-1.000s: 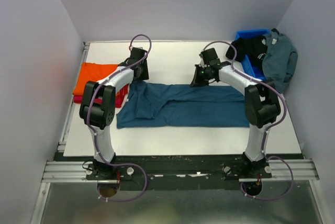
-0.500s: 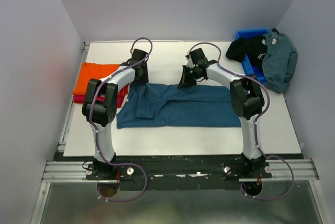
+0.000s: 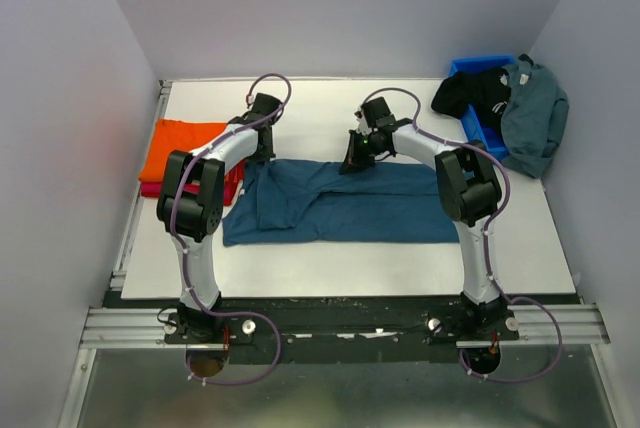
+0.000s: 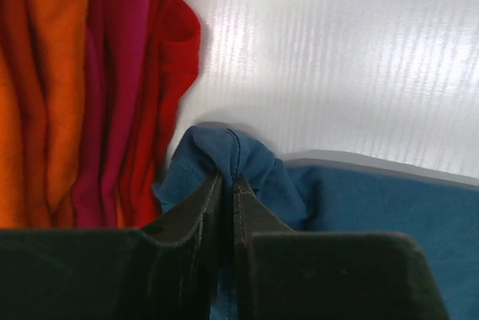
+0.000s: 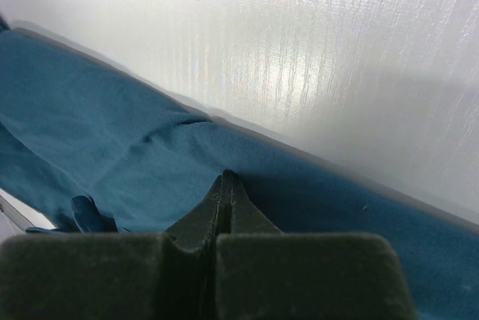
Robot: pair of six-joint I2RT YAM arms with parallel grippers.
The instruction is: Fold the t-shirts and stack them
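A dark teal t-shirt (image 3: 350, 203) lies folded into a long strip across the middle of the table. My left gripper (image 3: 258, 153) is at the strip's far left corner and is shut on a bunched fold of that cloth (image 4: 232, 148), which shows between the jaws (image 4: 227, 179). My right gripper (image 3: 348, 163) is shut, its tips (image 5: 227, 176) resting on the teal shirt (image 5: 112, 133) near its far edge, with no cloth seen between them. An orange t-shirt (image 3: 180, 143) lies folded on a crimson one (image 3: 232, 186) at the left.
A blue plastic bin (image 3: 480, 128) stands at the back right with a black shirt (image 3: 480, 88) and a grey-blue shirt (image 3: 535, 113) draped over it. The folded orange (image 4: 45, 73) and crimson (image 4: 142, 73) stack lies right beside the left gripper. White walls close in the table.
The left gripper has shut on the teal shirt's far left corner. The right arm, still shut, slid left along the shirt's far edge toward the middle.
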